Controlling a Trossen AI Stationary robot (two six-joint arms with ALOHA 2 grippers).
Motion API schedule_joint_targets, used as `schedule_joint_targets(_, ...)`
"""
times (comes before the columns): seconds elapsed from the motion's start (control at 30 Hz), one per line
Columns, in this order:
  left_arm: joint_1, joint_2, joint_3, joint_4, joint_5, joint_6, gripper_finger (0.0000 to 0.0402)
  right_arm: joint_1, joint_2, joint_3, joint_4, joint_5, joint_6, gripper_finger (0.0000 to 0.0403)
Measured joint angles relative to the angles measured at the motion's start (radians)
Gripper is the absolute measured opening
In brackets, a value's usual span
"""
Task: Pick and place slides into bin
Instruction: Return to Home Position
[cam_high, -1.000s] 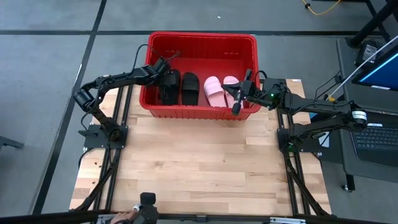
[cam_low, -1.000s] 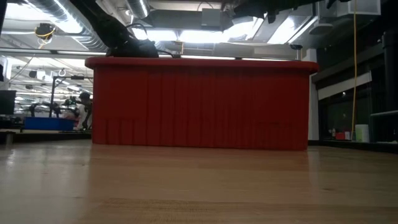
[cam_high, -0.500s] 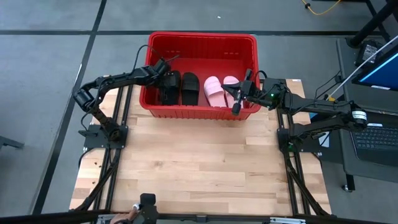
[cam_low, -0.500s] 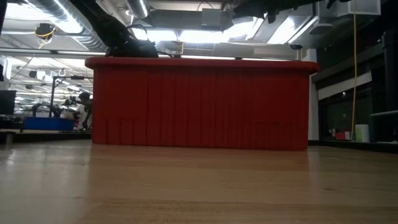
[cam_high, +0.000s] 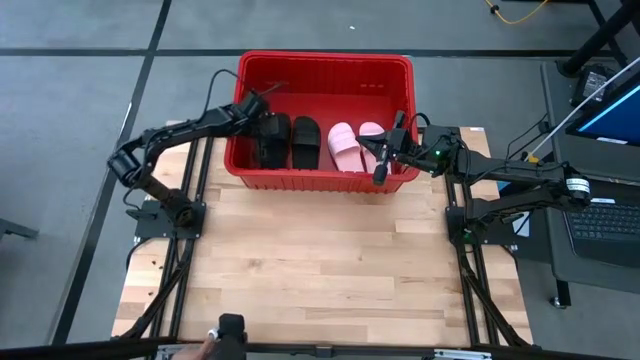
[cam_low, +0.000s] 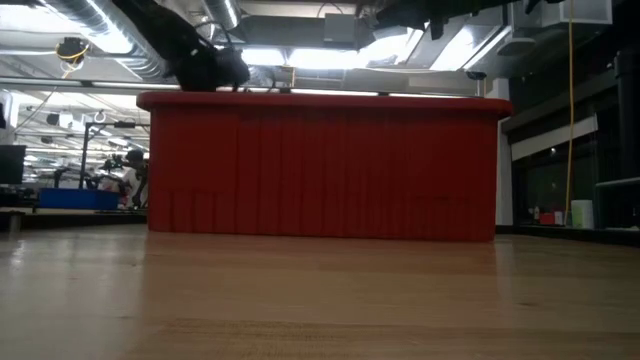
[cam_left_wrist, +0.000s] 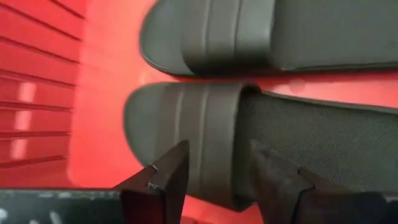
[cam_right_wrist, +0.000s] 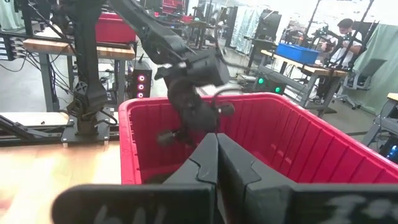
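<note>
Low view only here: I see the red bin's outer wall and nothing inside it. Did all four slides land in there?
Observer: Yes. The high view shows the black pair and the pink pair lying side by side in the bin.
Operator: Is either arm holding anything?
Observer: No. The left gripper hangs above a black slide, jaws apart and empty.
Operator: And the right?
Observer: The right gripper is over the bin's right end, jaws shut on nothing.
</note>
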Motion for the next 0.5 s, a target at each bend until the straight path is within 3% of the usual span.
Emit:
schedule_joint_targets(0.27, -0.015, -0.162, 0.000, -0.049, 0.087, -0.071, 0.0144, 0.000, 0.000, 0.000, 0.000, 0.000, 0.002, 0.0007)
schedule_joint_targets(0.5, -0.063, -0.347, 0.000, -0.003, 0.134, -0.197, 0.0101, 0.000, 0.000, 0.000, 0.018, 0.000, 0.085, 0.0007)
